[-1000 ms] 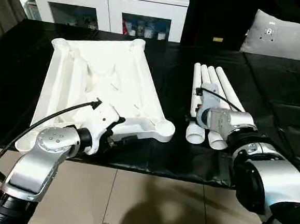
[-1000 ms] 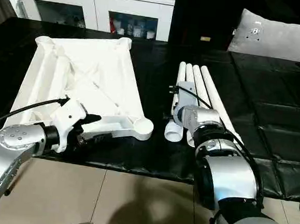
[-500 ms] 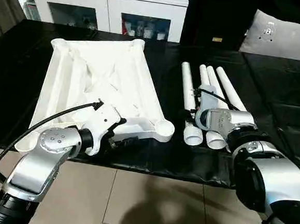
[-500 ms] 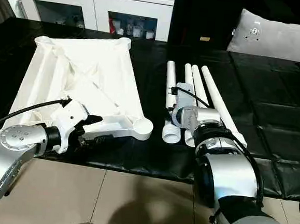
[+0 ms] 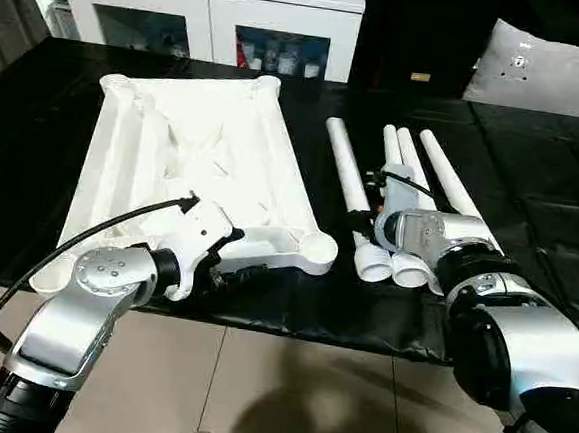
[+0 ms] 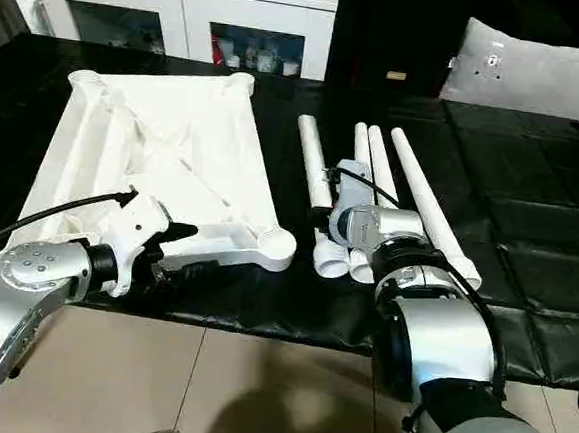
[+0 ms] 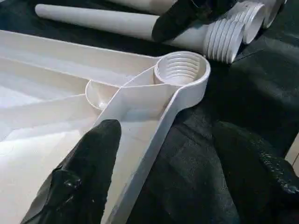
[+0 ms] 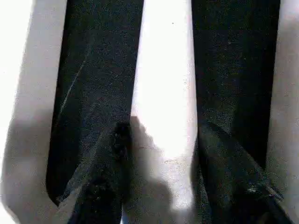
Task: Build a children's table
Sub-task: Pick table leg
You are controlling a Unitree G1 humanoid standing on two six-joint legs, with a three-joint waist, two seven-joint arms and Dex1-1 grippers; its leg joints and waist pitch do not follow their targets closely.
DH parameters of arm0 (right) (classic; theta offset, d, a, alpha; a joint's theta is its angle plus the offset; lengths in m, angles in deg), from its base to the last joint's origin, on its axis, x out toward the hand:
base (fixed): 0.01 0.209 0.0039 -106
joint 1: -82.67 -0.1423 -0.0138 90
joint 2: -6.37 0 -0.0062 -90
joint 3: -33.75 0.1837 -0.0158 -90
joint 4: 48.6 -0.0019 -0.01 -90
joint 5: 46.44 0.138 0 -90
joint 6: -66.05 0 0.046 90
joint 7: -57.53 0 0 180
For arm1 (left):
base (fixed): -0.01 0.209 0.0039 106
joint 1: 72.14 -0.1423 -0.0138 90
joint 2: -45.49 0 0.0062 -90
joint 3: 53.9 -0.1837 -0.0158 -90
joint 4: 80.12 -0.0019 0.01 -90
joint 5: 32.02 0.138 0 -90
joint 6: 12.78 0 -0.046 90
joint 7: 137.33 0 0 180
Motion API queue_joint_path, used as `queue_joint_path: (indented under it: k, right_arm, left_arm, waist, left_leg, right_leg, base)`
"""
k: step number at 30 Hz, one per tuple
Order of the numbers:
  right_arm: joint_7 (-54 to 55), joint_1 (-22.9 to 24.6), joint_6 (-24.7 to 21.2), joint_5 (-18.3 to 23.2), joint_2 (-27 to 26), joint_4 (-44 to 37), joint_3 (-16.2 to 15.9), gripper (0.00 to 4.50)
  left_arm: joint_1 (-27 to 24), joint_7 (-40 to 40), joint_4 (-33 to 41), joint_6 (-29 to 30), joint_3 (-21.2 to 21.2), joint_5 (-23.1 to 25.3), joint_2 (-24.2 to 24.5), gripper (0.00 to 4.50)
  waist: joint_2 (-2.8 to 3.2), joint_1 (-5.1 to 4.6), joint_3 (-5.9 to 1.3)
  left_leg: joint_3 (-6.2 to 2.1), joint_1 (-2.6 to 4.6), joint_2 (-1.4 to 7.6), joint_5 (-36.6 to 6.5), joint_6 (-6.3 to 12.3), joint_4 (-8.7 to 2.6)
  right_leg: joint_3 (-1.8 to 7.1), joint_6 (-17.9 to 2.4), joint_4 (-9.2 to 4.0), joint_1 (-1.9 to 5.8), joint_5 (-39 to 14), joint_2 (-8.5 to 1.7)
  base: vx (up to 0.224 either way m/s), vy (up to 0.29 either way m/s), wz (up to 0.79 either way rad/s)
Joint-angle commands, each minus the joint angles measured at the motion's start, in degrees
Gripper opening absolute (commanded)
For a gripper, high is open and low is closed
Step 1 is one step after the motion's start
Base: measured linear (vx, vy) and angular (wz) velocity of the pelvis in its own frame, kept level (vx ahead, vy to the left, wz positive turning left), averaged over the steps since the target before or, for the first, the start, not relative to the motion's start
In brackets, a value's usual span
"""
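Right wrist view: right gripper apparently clamps leg; left gripper open (straddling tabletop edge).

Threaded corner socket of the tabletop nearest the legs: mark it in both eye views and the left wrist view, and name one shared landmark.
Left eye view: corner socket, near centre, at the tabletop's near right corner.
Right eye view: corner socket, left of centre, same corner.
Left wrist view: corner socket, upper middle, threads visible inside.
Shared landmark: the ribbed leg end lying beside the socket on the black cloth.
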Motion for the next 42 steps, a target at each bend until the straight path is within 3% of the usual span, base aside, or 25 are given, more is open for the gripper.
queue_joint_path:
  k: [1, 11, 18, 20, 21, 23, 24, 26, 27, 28, 29, 34, 37, 39, 41, 42]
  right_arm:
    - [0.7, -0.1, 0.3, -0.2, 0.0, 0.7, 0.6, 1.87]
    - [0.7, -0.6, 3.3, 1.4, 0.4, -2.6, 2.7, 1.85]
    - [-0.7, -0.8, 4.1, 4.3, 1.7, -10.3, 5.6, 1.84]
    - [-1.9, 0.5, 6.8, 4.9, 1.9, -14.6, 5.9, 1.84]
    - [-3.8, 2.3, 11.2, 5.6, 1.6, -18.4, 6.1, 1.84]
    - [-6.9, 5.4, 15.5, 5.8, 1.4, -24.8, 5.3, 1.84]
    - [-7.6, 6.3, 16.1, 5.7, 1.4, -26.4, 5.0, 1.84]
    - [-13.2, 11.3, 14.9, 9.8, 0.7, -35.8, 5.5, 1.84]
    - [-13.2, 11.3, 14.9, 9.8, 0.7, -35.8, 5.5, 1.84]
    - [-18.3, 13.9, 11.3, 14.3, 0.5, -40.1, 6.8, 1.84]
    - [-18.3, 13.9, 11.3, 14.3, 0.5, -40.1, 6.8, 1.84]
    - [-26.4, 20.5, 7.1, 23.8, -0.7, -48.6, 8.7, 1.84]
    - [-28.0, 22.1, 5.6, 25.4, -0.9, -50.5, 8.3, 1.84]
    - [-30.2, 24.0, 3.0, 27.4, -1.1, -52.7, 7.8, 1.84]
    - [-31.9, 25.1, 0.6, 29.6, -1.2, -54.2, 7.8, 1.84]
    - [-32.5, 25.4, -0.2, 30.4, -1.2, -54.7, 8.0, 1.84]
  left_arm:
    - [0.0, 0.0, 1.1, 0.4, -0.5, -0.2, 0.5, 3.50]
    - [0.1, -0.5, 0.7, -0.1, -0.5, -0.3, 0.2, 3.50]
    - [1.5, -2.2, 0.6, -1.4, 2.4, -2.8, -2.8, 3.50]
    - [2.7, -3.0, 0.4, -1.0, 3.5, -4.0, -4.1, 3.50]
    - [3.5, -3.8, 0.2, -0.7, 4.3, -4.7, -5.2, 3.50]
    - [5.2, -5.7, -0.7, -1.0, 5.9, -5.9, -7.3, 3.50]
    - [5.7, -6.3, -1.1, -1.1, 6.3, -6.2, -7.9, 3.50]
    - [9.5, -10.3, -4.1, -3.5, 8.2, -6.6, -11.5, 3.50]
    - [9.5, -10.3, -4.1, -3.5, 8.2, -6.6, -11.5, 3.50]
    - [12.0, -12.5, -6.0, -3.4, 9.7, -7.8, -13.9, 3.50]
    - [12.0, -12.5, -6.0, -3.4, 9.7, -7.8, -13.9, 3.67]
    - [17.6, -13.6, -7.5, -0.1, 13.5, -15.6, -20.1, 4.05]
    - [19.0, -14.4, -8.3, 1.3, 15.2, -18.5, -22.0, 4.26]
    - [20.9, -15.7, -10.1, 3.4, 18.1, -22.6, -24.3, 4.39]
    - [22.2, -16.8, -11.3, 5.0, 20.2, -26.0, -25.9, 4.50]
    - [22.7, -17.3, -11.7, 5.6, 21.0, -27.3, -26.6, 4.50]
  waist:
    - [0.65, -0.01, -3.71]
    - [0.61, -0.02, -3.89]
    - [0.52, 0.06, -3.94]
    - [0.42, 0.08, -3.88]
    - [0.24, 0.13, -3.86]
    - [-0.08, 0.24, -3.99]
    - [-0.02, 0.37, -3.94]
    - [-0.28, 0.44, -3.96]
    - [-0.33, 0.41, -3.97]
    - [-0.31, 0.39, -4.14]
    - [-0.44, 0.50, -4.06]
    - [-0.12, 0.72, -4.16]
    - [-0.18, 0.92, -4.05]
    - [0.10, 0.98, -4.04]
    - [-0.45, 1.28, -4.04]
    - [-0.38, 1.40, -4.07]
  left_leg:
    - [-2.26, 1.27, 5.43, -7.0, -0.52, -4.01]
    - [-2.25, 1.18, 5.39, -5.5, 0.03, -3.90]
    - [-2.16, 1.18, 5.35, -5.0, 0.88, -3.82]
    - [-2.12, 1.18, 5.29, -5.3, 0.81, -3.83]
    - [-2.07, 1.04, 5.30, -5.3, 1.03, -3.83]
    - [-2.16, 1.09, 5.39, -4.6, 1.55, -3.84]
    - [-2.06, 1.10, 5.37, -4.5, 1.91, -3.80]
    - [-2.01, 1.02, 5.17, -3.3, 3.26, -3.63]
    - [-2.11, 0.98, 5.10, -3.1, 3.70, -3.63]
    - [-2.20, 0.97, 5.17, -2.8, 4.20, -3.64]
    - [-2.23, 0.92, 5.27, -2.9, 4.70, -3.62]
    - [-2.22, 0.86, 5.27, -3.2, 4.66, -3.56]
    - [-2.38, 0.75, 5.26, -3.8, 4.57, -3.59]
    - [-2.40, 0.85, 5.24, -4.0, 4.32, -3.58]
    - [-2.36, 0.78, 5.14, -3.5, 4.76, -3.55]
    - [-2.32, 0.79, 5.12, -3.3, 4.79, -3.47]
  right_leg:
    - [4.71, -10.7, -4.01, 2.53, -5.2, -8.40]
    - [4.65, -10.9, -3.71, 2.60, -2.9, -8.36]
    - [4.65, -10.8, -3.69, 2.65, -1.5, -8.32]
    - [4.65, -10.7, -3.84, 2.68, -2.6, -8.30]
    - [4.66, -10.3, -3.84, 2.76, -2.5, -8.36]
    - [4.64, -9.7, -3.67, 2.90, -1.4, -8.40]
    - [4.65, -9.6, -3.80, 2.77, -1.3, -8.36]
    - [4.69, -9.0, -3.92, 2.90, -0.5, -8.19]
    - [4.73, -8.7, -3.98, 3.13, -0.4, -8.22]
    - [4.62, -8.7, -3.91, 3.20, -0.3, -8.23]
    - [4.64, -8.6, -4.14, 3.25, -0.7, -8.36]
    - [4.50, -9.2, -4.40, 3.10, -2.2, -8.37]
    - [4.41, -9.3, -4.66, 3.13, -3.7, -8.40]
    - [4.37, -9.3, -4.75, 3.09, -4.6, -8.45]
    - [4.37, -8.9, -4.91, 3.22, -4.8, -8.39]
    - [4.39, -8.9, -4.85, 3.23, -4.7, -8.42]
  base:
    - [0.000, 0.000, 0.00]
    - [0.000, 0.000, 0.00]
    - [0.000, 0.000, 0.00]
    - [0.000, 0.000, 0.00]
    - [0.000, 0.000, 0.00]
    - [0.000, 0.000, 0.00]
    - [0.000, 0.000, 0.00]
    - [0.000, 0.000, 0.00]
    - [0.000, 0.000, 0.00]
    - [0.000, 0.000, 0.00]
    - [0.000, 0.000, 0.00]
    - [0.000, 0.000, 0.00]
    - [0.000, 0.000, 0.00]
    - [0.000, 0.000, 0.00]
    - [0.000, 0.000, 0.00]
    - [0.000, 0.000, 0.00]
